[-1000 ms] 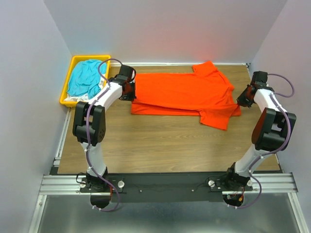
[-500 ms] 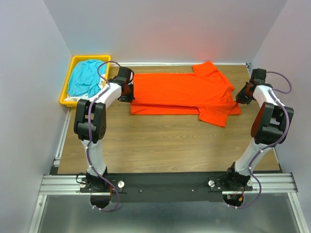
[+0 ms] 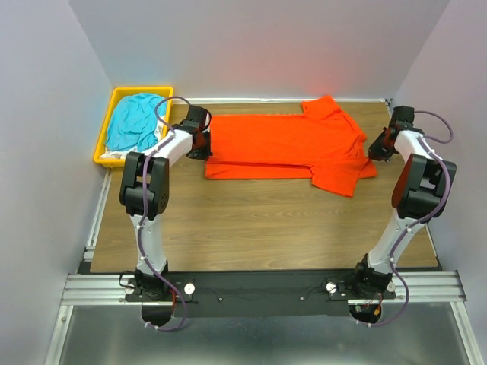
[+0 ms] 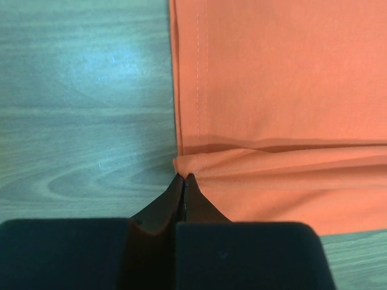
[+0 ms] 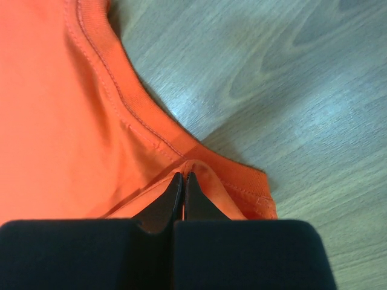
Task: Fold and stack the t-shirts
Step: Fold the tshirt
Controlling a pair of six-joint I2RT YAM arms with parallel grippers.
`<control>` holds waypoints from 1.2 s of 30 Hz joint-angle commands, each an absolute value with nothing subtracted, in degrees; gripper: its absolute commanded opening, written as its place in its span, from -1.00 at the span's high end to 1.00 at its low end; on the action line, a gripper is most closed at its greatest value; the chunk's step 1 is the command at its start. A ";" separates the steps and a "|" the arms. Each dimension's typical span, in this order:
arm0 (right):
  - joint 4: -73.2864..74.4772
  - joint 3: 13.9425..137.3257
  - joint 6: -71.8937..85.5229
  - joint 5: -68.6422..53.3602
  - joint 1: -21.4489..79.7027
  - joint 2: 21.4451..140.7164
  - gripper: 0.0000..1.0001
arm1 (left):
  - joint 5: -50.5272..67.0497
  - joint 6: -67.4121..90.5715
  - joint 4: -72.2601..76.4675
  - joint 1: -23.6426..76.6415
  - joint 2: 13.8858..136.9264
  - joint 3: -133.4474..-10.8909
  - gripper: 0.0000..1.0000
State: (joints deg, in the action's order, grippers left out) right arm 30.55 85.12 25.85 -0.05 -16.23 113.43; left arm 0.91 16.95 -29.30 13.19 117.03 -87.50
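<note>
we've got the orange shirt [image 3: 285, 144] lying folded in 2 layers across the far half of the table [image 3: 251, 220], left gripper [image 4: 183, 179] pinched tight on its hem corner, right gripper [image 5: 183, 177] clamped on the collar edge, teal shirt [image 3: 135, 120] bunched up in the bin [image 3: 100, 152]

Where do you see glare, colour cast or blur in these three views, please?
Top external: sharp, evenly lit, with a reddish glow on the back wall above the orange t-shirt. Left wrist: a pale sheen on the table at upper left; the left gripper, close to the lens, looks soft. Right wrist: collar stitching crisp, faint sheen on the wood beside it.
</note>
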 commanded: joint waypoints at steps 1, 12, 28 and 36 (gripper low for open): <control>29.80 86.31 24.70 1.93 -16.79 114.96 0.99 | 0.44 15.73 -27.51 12.48 117.77 -89.91 1.00; 28.30 85.96 24.61 2.11 -16.79 116.80 0.99 | -1.21 16.87 -25.22 12.31 119.26 -88.86 1.00; 27.86 84.82 22.24 -2.11 -16.44 110.40 0.04 | -3.60 17.40 -23.29 12.48 113.04 -86.14 -0.08; 28.39 75.09 21.27 3.94 -12.14 98.10 -0.16 | -7.90 18.81 -21.71 13.80 103.37 -80.61 -0.34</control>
State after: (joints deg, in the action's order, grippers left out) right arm 28.40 80.07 22.41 -0.23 -15.14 103.94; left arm -4.25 18.15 -23.68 13.02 108.86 -82.74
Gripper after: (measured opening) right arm 0.573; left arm 0.669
